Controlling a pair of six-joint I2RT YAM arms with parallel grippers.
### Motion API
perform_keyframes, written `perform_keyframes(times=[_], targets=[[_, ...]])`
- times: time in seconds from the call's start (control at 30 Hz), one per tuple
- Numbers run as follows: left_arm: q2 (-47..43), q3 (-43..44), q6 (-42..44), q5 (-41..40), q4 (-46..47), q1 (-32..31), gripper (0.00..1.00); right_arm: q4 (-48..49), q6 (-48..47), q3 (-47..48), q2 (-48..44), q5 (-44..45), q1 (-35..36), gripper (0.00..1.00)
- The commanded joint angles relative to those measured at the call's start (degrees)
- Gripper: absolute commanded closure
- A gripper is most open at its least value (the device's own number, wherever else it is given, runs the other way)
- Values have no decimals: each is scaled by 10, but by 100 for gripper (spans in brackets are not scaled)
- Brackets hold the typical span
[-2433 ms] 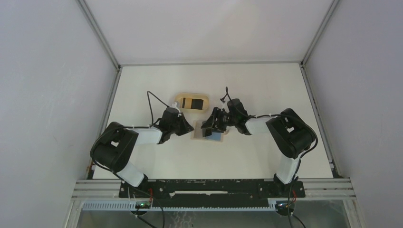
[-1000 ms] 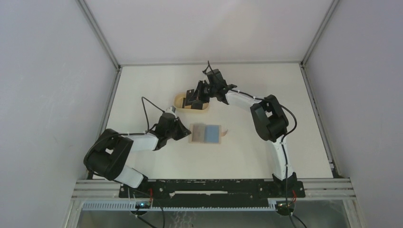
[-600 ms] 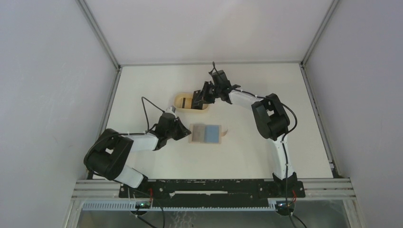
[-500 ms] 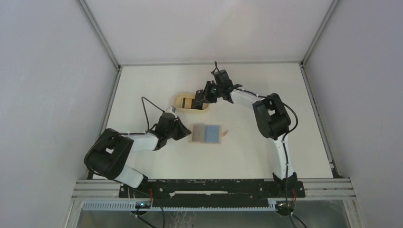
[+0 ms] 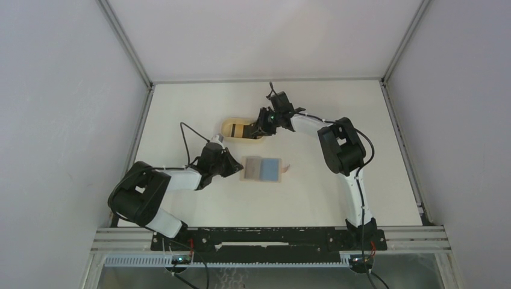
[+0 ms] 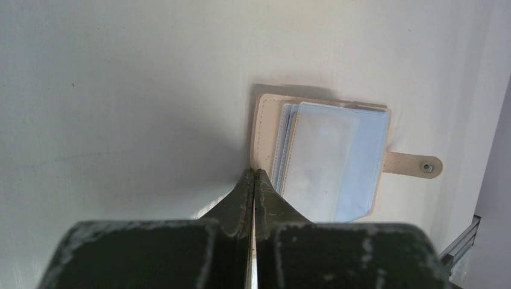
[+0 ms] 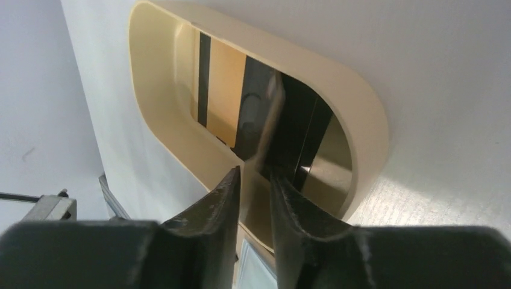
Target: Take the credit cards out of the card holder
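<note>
Smooth oval light-wood tray sits under my right gripper, which has swung here from the card holder. Its fingers are a narrow gap, empty, with glossy dark and gold cards just ahead inside, so one card delivered, I judge. Holder lies open just ahead of my left gripper, tips pressed together: stitched tan cover, pale blue sleeves, small snap tab beyond.

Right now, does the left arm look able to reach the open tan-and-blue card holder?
Probably yes: the left end effector, shut, sits at the edge of the tan card holder, with nothing between them.
</note>
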Motion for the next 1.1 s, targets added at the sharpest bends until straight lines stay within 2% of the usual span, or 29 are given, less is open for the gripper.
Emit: perform_keyframes(times=[0.0, 0.07, 0.17, 0.2, 0.4, 0.73, 1.07], targets=[[34, -22, 18, -23, -122, 2, 100, -21, -26, 27, -20, 17, 0, 60], [34, -22, 18, -22, -123, 1, 100, -30, -32, 28, -36, 32, -2, 46], [35, -20, 18, -23, -123, 2, 100, -44, -39, 41, -60, 51, -1, 18], [36, -19, 18, -22, -124, 2, 100, -47, -41, 49, -66, 52, 1, 14], [39, -15, 18, -21, -125, 1, 100, -105, -58, 168, -33, 59, 42, 8], [31, -21, 20, -24, -127, 2, 100, -138, -27, 286, 74, 49, 87, 8], [28, -27, 23, -22, -124, 5, 100, -153, -15, 291, 120, 102, 96, 8]])
